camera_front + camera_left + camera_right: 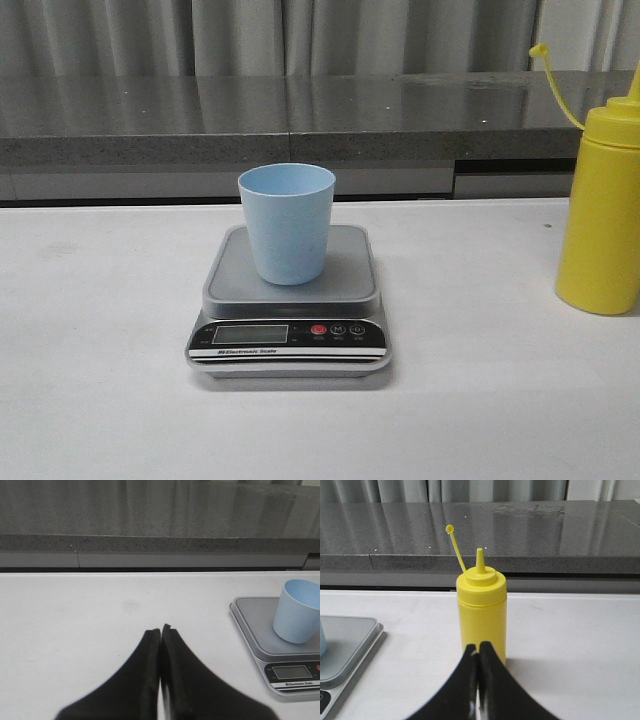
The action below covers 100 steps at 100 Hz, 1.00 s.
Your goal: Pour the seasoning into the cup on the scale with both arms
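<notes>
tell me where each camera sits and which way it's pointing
Front view: faces forward over the white table, cup on scale centred, seasoning bottle at right; no robot parts visible.
Left wrist view: on the left arm, looking along the table; closed left gripper low in frame, scale and cup off to one side.
Right wrist view: on the right arm, aimed at the bottle; closed right gripper just before it.
All three share the scale.

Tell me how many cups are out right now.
1. The pale blue cup stands upright on the scale platform, mid-table. The only other container is the yellow seasoning bottle to its right. No others are visible.
</notes>
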Motion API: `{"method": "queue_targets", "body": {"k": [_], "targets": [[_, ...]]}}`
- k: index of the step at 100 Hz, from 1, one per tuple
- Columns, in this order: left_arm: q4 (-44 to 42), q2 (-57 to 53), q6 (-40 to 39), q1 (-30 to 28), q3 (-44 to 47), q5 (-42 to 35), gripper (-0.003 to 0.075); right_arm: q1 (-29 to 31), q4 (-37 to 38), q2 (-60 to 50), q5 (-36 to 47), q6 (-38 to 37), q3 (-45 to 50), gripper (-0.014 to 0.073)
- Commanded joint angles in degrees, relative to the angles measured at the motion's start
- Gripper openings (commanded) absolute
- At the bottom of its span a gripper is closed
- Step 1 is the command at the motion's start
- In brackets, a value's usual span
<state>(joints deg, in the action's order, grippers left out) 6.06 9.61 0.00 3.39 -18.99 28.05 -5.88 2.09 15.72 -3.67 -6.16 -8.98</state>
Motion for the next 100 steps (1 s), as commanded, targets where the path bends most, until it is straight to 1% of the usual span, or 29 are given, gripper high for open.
{"method": "queue_targets", "body": {"k": [1,35,44,51,62,69,82,86,100], "targets": [[0.4,0.6,0.0,-0.1,-1.5,-4.9,-0.0020,0.3,0.8,0.3,4.8,-0.3,-1.4,-0.0068],[0.4,0.6,0.0,-0.1,-1.5,-4.9,-0.0020,0.3,0.8,0.3,5.0,-0.3,-1.4,-0.0068],[0.4,0.6,0.0,-0.1,-1.5,-4.9,-0.0020,0.3,0.8,0.1,7.0,-0.3,0.5,-0.0068],[0.4,0.6,0.0,-0.1,-1.5,-4.9,-0.0020,0.6,0.7,-2.3,8.9,-0.3,2.1,-0.0068],[0.4,0.6,0.0,-0.1,-1.5,-4.9,-0.0020,2.8,-0.1,-5.8,12.8,-0.3,4.8,-0.0068],[0.4,0.6,0.0,-0.1,-1.5,-4.9,-0.0020,4.7,-0.1,-7.5,13.8,-0.3,6.4,-0.0068],[0.4,0.6,0.0,-0.1,-1.5,-4.9,-0.0020,7.7,-0.1,-12.0,13.8,-0.3,9.7,-0.0068],[0.4,0.6,0.0,-0.1,-1.5,-4.9,-0.0020,8.0,0.1,-13.7,10.8,-0.3,9.6,-0.0068],[0.4,0.6,0.0,-0.1,-1.5,-4.9,-0.0020,8.2,0.2,-17.8,6.5,-0.3,9.6,-0.0068]]}}
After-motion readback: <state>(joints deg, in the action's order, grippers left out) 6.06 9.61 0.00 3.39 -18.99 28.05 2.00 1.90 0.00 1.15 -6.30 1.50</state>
